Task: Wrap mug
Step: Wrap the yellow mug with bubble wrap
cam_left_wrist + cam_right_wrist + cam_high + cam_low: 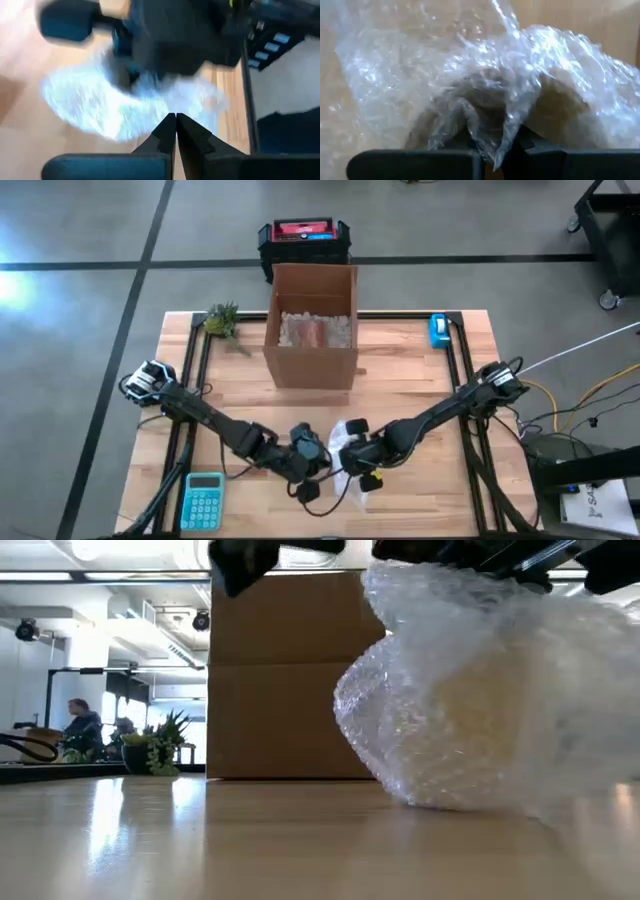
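Observation:
The mug point(470, 710) shows only as a pale yellow shape inside a bundle of clear bubble wrap point(480, 690), which rests on the wooden table point(420, 380) near its front middle. Both arms meet over the bundle point(350, 478). My right gripper point(495, 150) is shut on the wrap. My left gripper point(175, 120) is shut, and its tips are at the edge of the wrap point(115, 110). In the low view the bundle's underside point(450, 802) sits on the tabletop. My right gripper pinches a bunched fold of the bubble wrap point(492, 135) between its two fingers, with several layers gathered there. The wrapped mug point(560, 105) lies just beyond the fingers. My left gripper's shut fingertips point(167, 125) meet the wrap's edge; I cannot tell whether any wrap is between them.
An open cardboard box point(312, 325) with packing fill stands at the far middle. A small plant point(222, 320) is at the far left, a blue tape dispenser point(438, 330) at the far right, a teal calculator point(203, 500) at the near left. A black crate point(305, 240) sits beyond the table.

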